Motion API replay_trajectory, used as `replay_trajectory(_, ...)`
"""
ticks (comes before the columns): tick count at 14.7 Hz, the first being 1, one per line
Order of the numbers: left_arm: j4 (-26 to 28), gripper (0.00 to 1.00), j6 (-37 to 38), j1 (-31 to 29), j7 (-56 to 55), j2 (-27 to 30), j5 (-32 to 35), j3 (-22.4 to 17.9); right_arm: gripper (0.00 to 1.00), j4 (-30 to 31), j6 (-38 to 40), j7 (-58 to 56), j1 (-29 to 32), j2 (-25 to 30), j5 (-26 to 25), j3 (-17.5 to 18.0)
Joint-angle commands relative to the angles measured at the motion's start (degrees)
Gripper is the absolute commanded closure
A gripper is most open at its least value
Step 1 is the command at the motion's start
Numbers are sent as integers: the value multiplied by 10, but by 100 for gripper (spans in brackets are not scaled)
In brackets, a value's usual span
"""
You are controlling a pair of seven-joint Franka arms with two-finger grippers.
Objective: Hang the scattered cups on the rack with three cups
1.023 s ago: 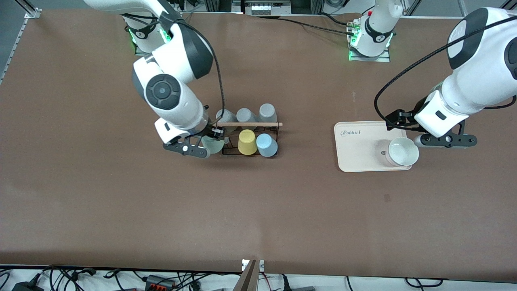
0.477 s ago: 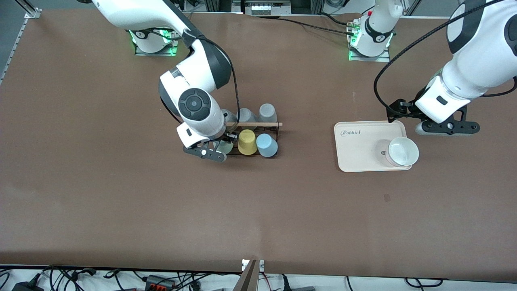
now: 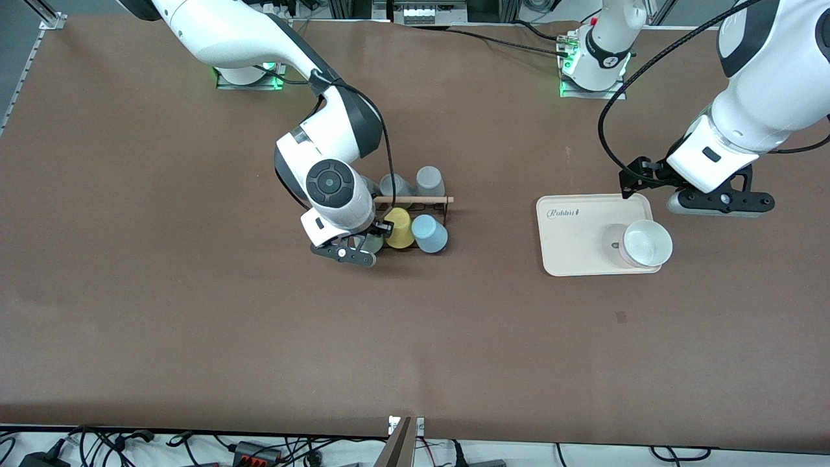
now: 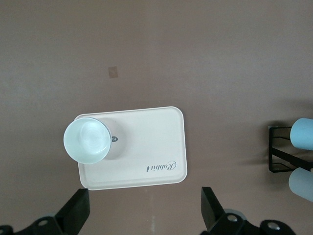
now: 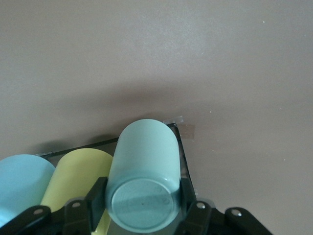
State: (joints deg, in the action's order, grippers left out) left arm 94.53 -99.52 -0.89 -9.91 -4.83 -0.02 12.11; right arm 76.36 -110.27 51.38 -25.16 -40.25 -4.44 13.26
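Note:
My right gripper (image 3: pixel 365 246) is shut on the pale mint green cup (image 5: pixel 144 161), held upside down at the rack's corner nearest the right arm's end, beside the yellow cup (image 3: pixel 400 228). In the front view the mint cup (image 3: pixel 371 244) is mostly hidden under the gripper. The light blue cup (image 3: pixel 428 233) sits on the black wire rack (image 3: pixel 415 200) beside the yellow one. In the right wrist view the fingers (image 5: pixel 98 196) press both sides of the mint cup. My left gripper (image 3: pixel 718 205) is open and empty, over the table beside the cream tray.
Grey cups (image 3: pixel 428 179) hang on the rack's side farther from the front camera. A cream tray (image 3: pixel 577 240) toward the left arm's end holds an upright pale cup (image 3: pixel 646 243), which also shows in the left wrist view (image 4: pixel 87 140).
My right gripper has lowered the mint cup onto the rack, up against the yellow cup. My left gripper has drifted a little away from the tray cup.

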Motion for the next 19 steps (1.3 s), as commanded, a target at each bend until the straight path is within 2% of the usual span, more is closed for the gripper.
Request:
replay_trajectory(1,-15,0,8,-4,9,-4,2,3,0,-9,6,7,-2,3,-7,-3)
replay_trajectory(5,-15,0,2,-8,9,-4,1,1,0,-14,42,-76,17,53,-24,-8)
replay_trajectory(8,-19,0,-2,-9,9,-3,2,-2,0,-53,113,-167,74,77,-23,-10)
replay_trajectory(10,-20,0,-4,-10,9,-3,1,-4,0,-74,145,-182,120,104,-25,-10)
replay_trajectory(12,-21,0,-9,-10,9,-4,1,-4,0,-64,155,-192,177,137,-24,-9)
replay_trajectory(16,-21,0,-16,-10,10,-4,-2,-4,0,-44,206,-342,268,189,-23,-9)
replay_trajectory(19,-22,0,-16,-9,15,-6,2,-3,0,17,204,-407,316,249,-16,-8)
